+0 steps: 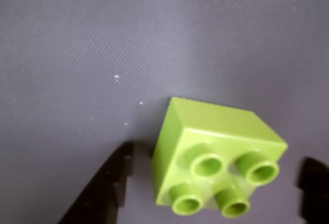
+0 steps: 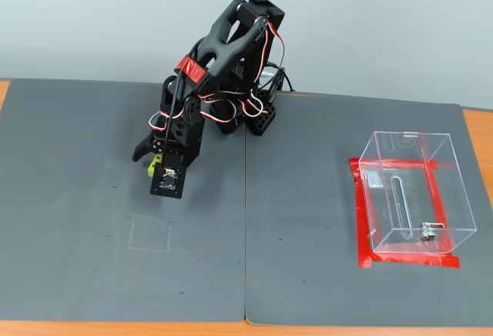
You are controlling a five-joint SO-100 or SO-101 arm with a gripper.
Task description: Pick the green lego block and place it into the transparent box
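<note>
Lime-green plastic fills the lower middle of the wrist view: the green lego block (image 1: pixel 216 160) sits studs-up on the dark grey mat (image 1: pixel 103 39), its four round studs clear to see, one flat side facing toward twelve o'clock. Two black fingers flank it, one (image 1: pixel 105 188) at about eight o'clock of the block and the other (image 1: pixel 314 188) at about three o'clock, and both stand apart from its sides, so the gripper (image 1: pixel 213 196) is spread wide around the brick without pinching it. A thin strip of mat shows between the left finger and the block's wall. None of this detail carries over to the fixed view, where the brick (image 2: pixel 155 164) is only a small yellow-green sliver peeking out beside the black arm (image 2: pixel 223 58), tucked under the lowered gripper (image 2: pixel 158 159); whether the fingers touch it cannot be read from there. What that view does give is the layout. The arm's base stands near the far middle of the mat (image 2: pixel 308 274), with the arm bent down toward eight o'clock. The transparent box (image 2: pixel 412 193) stands well apart at about four o'clock from the base, upright, ringed by red tape (image 2: pixel 362 220) at its foot. A faint square outline (image 2: pixel 150 234) is drawn on the mat just nearer the camera than the gripper.
</note>
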